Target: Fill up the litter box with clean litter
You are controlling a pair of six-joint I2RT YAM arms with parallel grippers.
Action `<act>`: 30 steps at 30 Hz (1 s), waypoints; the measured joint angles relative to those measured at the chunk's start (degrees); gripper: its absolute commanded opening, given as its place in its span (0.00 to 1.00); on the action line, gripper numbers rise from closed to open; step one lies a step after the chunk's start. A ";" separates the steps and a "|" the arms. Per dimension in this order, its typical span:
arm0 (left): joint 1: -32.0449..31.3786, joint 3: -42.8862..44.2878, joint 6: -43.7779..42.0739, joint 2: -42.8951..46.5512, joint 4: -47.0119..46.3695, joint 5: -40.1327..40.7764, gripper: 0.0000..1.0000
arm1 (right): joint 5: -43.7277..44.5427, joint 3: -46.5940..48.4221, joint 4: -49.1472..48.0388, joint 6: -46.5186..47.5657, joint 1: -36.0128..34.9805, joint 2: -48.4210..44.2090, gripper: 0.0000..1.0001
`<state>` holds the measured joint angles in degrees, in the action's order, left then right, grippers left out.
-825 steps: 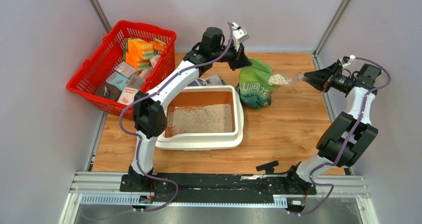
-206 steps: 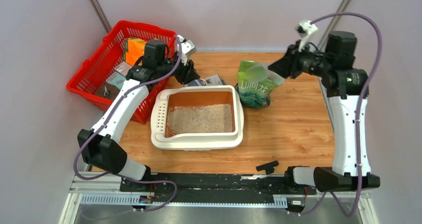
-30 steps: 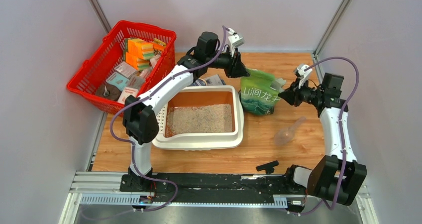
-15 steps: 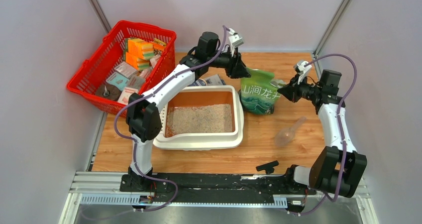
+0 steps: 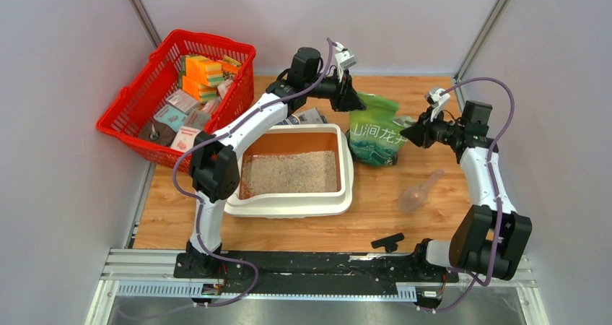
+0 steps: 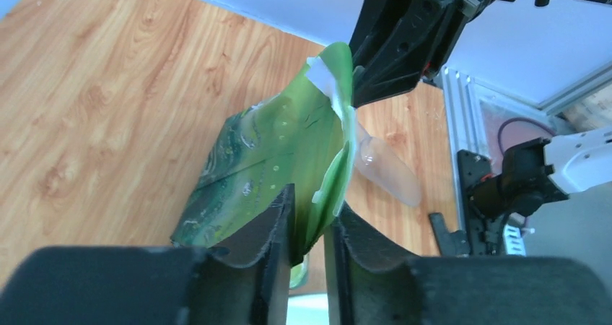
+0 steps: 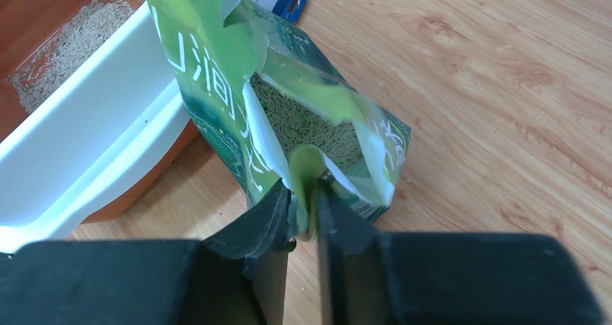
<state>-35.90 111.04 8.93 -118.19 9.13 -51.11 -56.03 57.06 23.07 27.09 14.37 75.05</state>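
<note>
Clamps left jaws shut on top edge of dark green printed bag, box side. Clamps right jaws shut on opposite lip, w/ bag mouth pulled open between the two. Shows granules inside bag in right wrist view. Stands upright on wooden surface, just beside far right corner of large cream-white rectangular plastic litter box w/ orange-brown interior. Sits approx. mid-surface, box long side facing arm bases. Holds pale beige-grey fine litter granules across most of box floor, w/ bare orange strip at far end. Lies flat on surface right of box, near right arm, apart from bag: clear plastic scoop, ungripped. Tilts at far left corner: red plastic basket w/ assorted packs.
</note>
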 measured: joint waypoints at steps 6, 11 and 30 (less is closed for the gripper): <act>-0.17 0.13 -0.28 -0.24 -0.42 0.39 0.02 | -0.24 1.44 3.43 0.37 1.81 -0.02 0.64; -0.17 0.13 -0.28 -0.24 -0.44 0.66 0.01 | -0.70 2.62 6.91 3.13 6.05 -0.09 0.75; 0.13 0.13 -1.49 -0.22 1.38 0.42 0.00 | -7.45 7.06 4.63 6.16 5.86 9.53 0.84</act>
<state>-35.77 111.18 7.44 -118.41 10.50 -50.70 -63.48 64.12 27.70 33.26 20.23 84.58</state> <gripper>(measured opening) 0.017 0.860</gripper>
